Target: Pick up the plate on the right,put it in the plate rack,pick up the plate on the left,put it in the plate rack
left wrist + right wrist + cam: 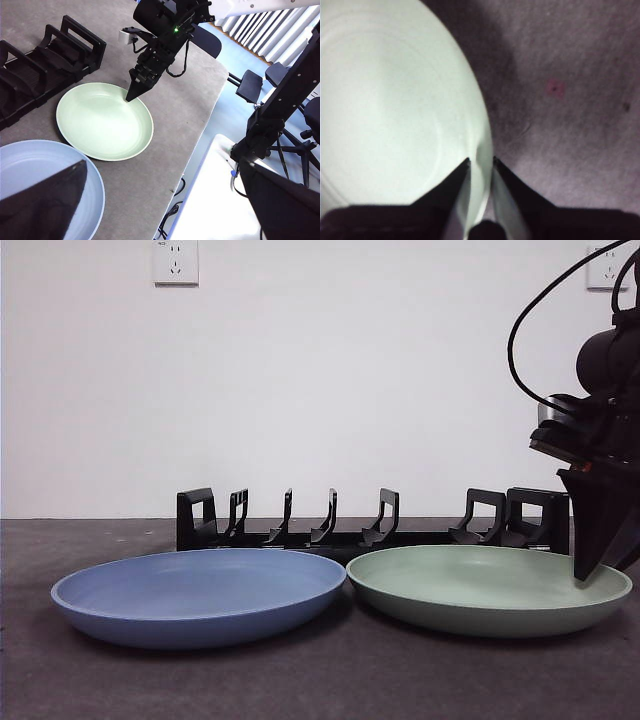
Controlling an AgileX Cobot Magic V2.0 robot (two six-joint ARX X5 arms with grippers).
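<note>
- The right gripper (588, 575) reaches in from the right edge of the front view, its two jaws straddling the rim of the green plate (488, 588), one inside and one outside, closed onto it.
- The green plate lies flat on the grey table (320, 680) at lower right (its rim meets that of the blue plate (200, 595) at centre frame).
- The plate rack (372, 525) stretches across the middle behind both plates, its slots holding nothing.
- The left gripper (165, 200) is held high, out of the front view, jaws wide apart.
- A wall socket (176, 262) sits at upper left; chairs (250, 85) stand beyond the table edge in the left wrist view.
</note>
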